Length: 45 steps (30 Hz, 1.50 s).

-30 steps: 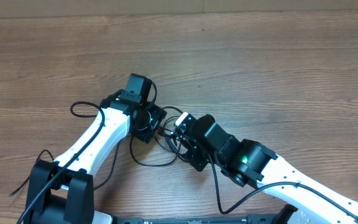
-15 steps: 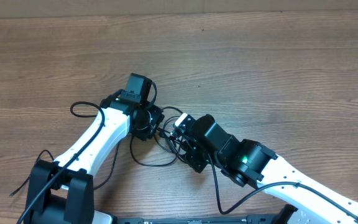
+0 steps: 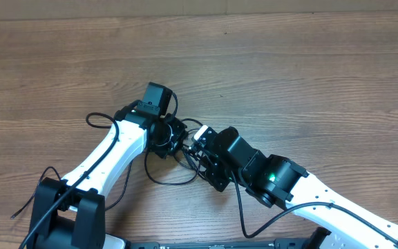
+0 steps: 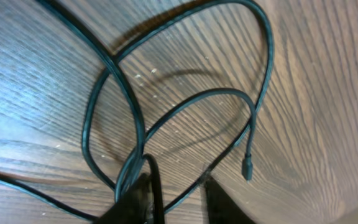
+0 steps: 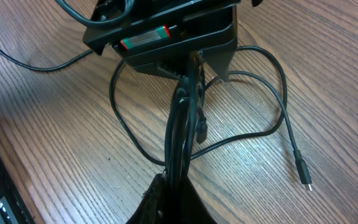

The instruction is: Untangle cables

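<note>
The cables (image 3: pixel 163 180) are thin black cords tangled on the wooden table between my two grippers. My right gripper (image 3: pixel 193 146) is shut on a bundle of them (image 5: pixel 182 124), which runs taut from its fingertips (image 5: pixel 176 186) up to the left gripper's housing (image 5: pixel 173 37). A silver-tipped plug (image 5: pixel 304 177) lies loose to the right. My left gripper (image 3: pixel 175 138) is open, its fingers (image 4: pixel 176 199) apart, with one cord crossing between them and others beside its left finger. Loops of cable (image 4: pixel 114 68) and a plug end (image 4: pixel 247 167) lie ahead of it.
Thicker black wires (image 3: pixel 244 214) (image 3: pixel 90 119) run along the right arm and loop off the left arm. A thin black cord end (image 3: pixel 16 213) lies near the left arm's base. The table's far edge (image 3: pixel 199 14) is at the top.
My left gripper and forearm have shifted slightly right, closer to the right gripper. The right arm has stayed put with the bundle in it.
</note>
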Each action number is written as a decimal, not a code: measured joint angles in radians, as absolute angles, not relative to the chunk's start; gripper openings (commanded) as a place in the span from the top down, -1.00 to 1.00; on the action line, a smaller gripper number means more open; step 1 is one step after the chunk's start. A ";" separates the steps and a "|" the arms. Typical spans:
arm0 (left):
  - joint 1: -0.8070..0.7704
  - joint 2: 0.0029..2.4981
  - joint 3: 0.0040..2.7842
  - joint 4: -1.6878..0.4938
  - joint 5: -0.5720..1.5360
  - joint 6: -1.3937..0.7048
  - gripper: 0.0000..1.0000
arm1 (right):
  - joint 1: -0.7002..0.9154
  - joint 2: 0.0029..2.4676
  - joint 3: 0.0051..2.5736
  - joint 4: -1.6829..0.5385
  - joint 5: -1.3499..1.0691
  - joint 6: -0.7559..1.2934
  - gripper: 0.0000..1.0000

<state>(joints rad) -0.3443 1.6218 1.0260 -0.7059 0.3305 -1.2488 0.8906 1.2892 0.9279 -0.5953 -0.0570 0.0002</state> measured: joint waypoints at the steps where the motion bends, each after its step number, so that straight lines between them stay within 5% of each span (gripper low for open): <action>1: -0.344 1.622 1.026 -0.702 0.334 -1.248 0.60 | 0.891 1.289 0.928 -0.595 -0.057 0.000 0.92; 10: -0.345 1.681 1.026 -0.694 0.322 -1.249 0.46 | 0.891 1.289 0.928 -0.596 -0.090 0.000 0.92; 17: -0.345 1.793 1.026 -0.674 0.319 -1.246 0.79 | 0.891 1.289 0.928 -0.596 -0.109 0.000 0.92; 45: -0.342 1.847 1.034 -0.635 0.378 -1.246 0.92 | 0.864 1.289 0.928 -0.473 -0.178 0.068 0.93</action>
<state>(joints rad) -0.3424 1.8469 1.0340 -0.6346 0.3779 -1.2457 0.8639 1.2888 0.9279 -0.4732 -0.1780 0.0681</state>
